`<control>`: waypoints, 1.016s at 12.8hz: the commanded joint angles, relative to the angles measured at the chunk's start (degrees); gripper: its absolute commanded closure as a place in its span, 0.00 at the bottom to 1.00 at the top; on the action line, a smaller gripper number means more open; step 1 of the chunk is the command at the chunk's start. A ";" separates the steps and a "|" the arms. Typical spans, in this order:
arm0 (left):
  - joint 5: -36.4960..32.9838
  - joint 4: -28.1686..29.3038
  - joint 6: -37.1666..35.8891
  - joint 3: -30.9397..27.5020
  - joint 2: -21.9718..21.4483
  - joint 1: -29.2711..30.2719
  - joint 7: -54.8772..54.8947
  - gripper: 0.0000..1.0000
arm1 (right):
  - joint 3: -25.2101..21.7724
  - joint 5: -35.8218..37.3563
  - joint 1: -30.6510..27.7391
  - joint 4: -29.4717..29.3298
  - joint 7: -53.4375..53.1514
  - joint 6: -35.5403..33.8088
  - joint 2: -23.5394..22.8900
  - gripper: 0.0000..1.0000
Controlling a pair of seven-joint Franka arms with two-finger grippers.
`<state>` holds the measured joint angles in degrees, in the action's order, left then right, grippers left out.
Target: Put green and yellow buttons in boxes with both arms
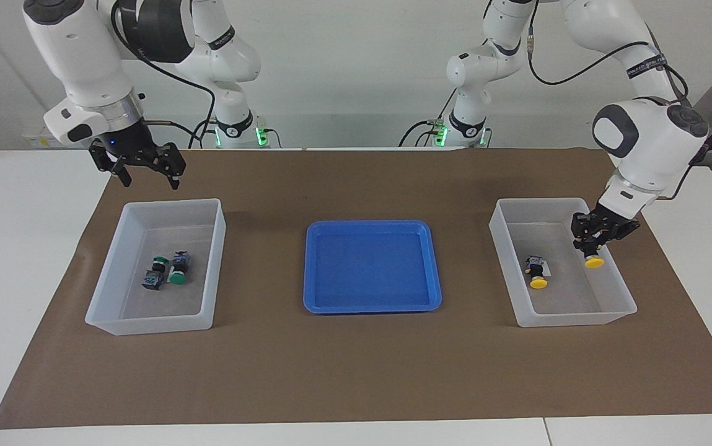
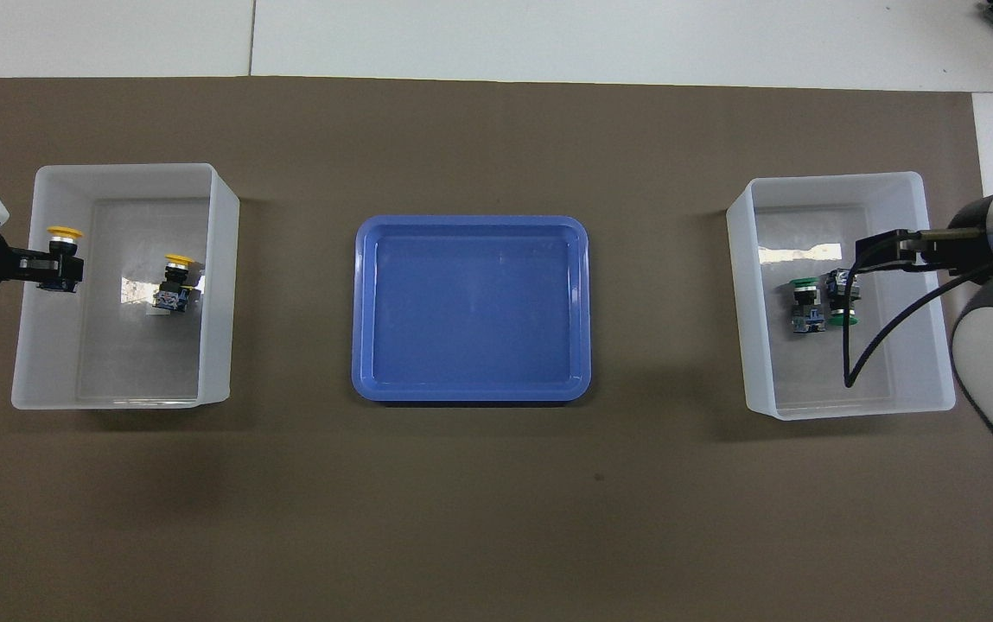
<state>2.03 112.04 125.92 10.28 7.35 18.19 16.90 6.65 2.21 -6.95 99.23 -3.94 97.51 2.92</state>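
Two green buttons [image 1: 167,271] boxed | left gripper [image 1: 590,246] lets go of yellow button [image 1: 593,261] inside rim

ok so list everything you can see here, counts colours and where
green buttons: 2, green caps on black bodies, lying in the clear box at the right arm's end
yellow buttons: 2, yellow caps; one lying in the clear box at the left arm's end, one being let go over it
clear boxes: 2, translucent white, one at each end
blue tray: 1, mid-table between the boxes
brown mat: 1, under everything
left gripper: black, jaws opening to let go of a yellow button
right gripper: black, jaws open, raised over its box's edge
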 commanded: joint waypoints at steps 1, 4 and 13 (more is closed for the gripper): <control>-0.62 1.08 -0.94 -0.26 -1.90 -0.87 -2.04 0.29 | 0.21 -1.60 -0.35 -0.61 0.25 -1.01 0.33 0.00; -0.62 -1.90 -4.79 0.09 -2.25 -0.88 -2.04 0.16 | 0.03 -3.79 -0.61 -1.06 0.34 -1.19 1.03 0.00; -0.62 -8.23 -12.35 0.62 -8.93 -4.29 -3.70 0.00 | 0.21 -3.79 -0.70 -1.05 0.42 0.84 0.95 0.00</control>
<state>2.03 105.30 117.21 11.27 -0.90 16.21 15.46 6.70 0.11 -6.94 98.30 -3.94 98.18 3.56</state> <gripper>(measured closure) 0.000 0.000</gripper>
